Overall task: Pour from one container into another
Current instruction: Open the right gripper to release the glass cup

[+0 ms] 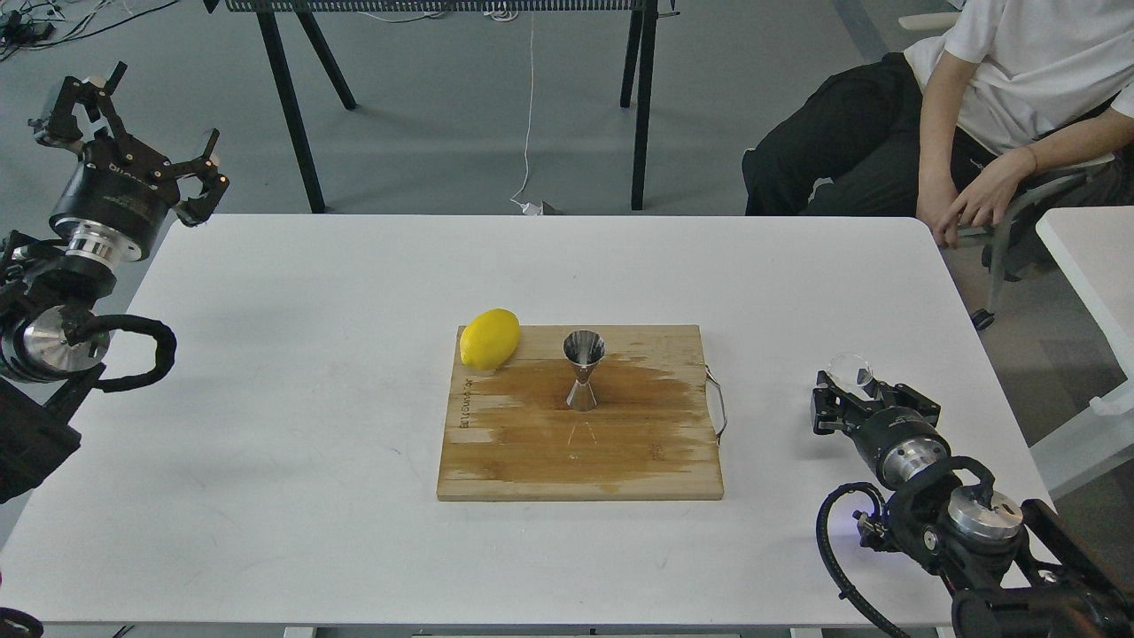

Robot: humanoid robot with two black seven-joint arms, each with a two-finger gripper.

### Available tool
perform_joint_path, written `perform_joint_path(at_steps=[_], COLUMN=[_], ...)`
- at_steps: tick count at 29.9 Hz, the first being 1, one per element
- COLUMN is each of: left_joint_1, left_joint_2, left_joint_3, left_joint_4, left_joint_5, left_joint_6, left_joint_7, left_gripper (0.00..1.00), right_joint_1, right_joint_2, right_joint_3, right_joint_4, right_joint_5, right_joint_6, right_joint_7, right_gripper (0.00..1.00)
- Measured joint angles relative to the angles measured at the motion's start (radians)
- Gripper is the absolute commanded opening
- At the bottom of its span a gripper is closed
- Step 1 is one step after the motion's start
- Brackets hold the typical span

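Observation:
The steel jigger point(583, 370) stands upright in the middle of the wooden cutting board point(580, 452), on a dark wet patch. Low over the table's right side, my right gripper point(849, 395) is shut on the small clear glass cup point(849, 370); the cup's rim shows just beyond the fingers. The cup is well to the right of the board and the jigger. At the far left, past the table's back corner, my left gripper point(142, 124) is raised, open and holding nothing.
A yellow lemon point(489, 338) lies on the board's back left corner. A metal handle point(718, 403) sticks out of the board's right edge. A seated person point(992, 106) is behind the table's back right corner, one hand near its edge.

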Motion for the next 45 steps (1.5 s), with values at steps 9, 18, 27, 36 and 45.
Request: perform_joint_path(at_steps=[9,18,27,36,45], left_joint_1=[0.000,0.000,0.000,0.001,0.002], left_joint_2=[0.000,-0.001,-0.002,0.000,0.000], left_joint_3=[0.000,0.000,0.000,-0.002,-0.002], left_joint_4=[0.000,0.000,0.000,0.000,-0.001], left_joint_5=[0.000,0.000,0.000,0.000,0.000], left_joint_6=[0.000,-0.001,-0.002,-0.003,-0.002], left_joint_7=[-0.001,-0.001,-0.001,-0.001,-0.001], left_gripper=[1.00,1.00,1.00,1.00,1.00], right_joint_1=[0.003,-0.001,-0.012,0.003,0.003], right_joint_2=[0.001,0.001,-0.008,-0.009,-0.009], right_joint_3=[0.005,0.012,0.010,0.005,0.000], right_joint_4=[-0.008,-0.008,-0.003,-0.008,-0.009], right_joint_5=[0.000,0.001,0.001,0.000,0.000], right_joint_6=[0.003,0.000,0.023,0.025,0.022], right_joint_7=[-0.004,0.009,0.015,0.010,0.017], right_gripper=[0.65,0.94,0.29,0.62,0.90])
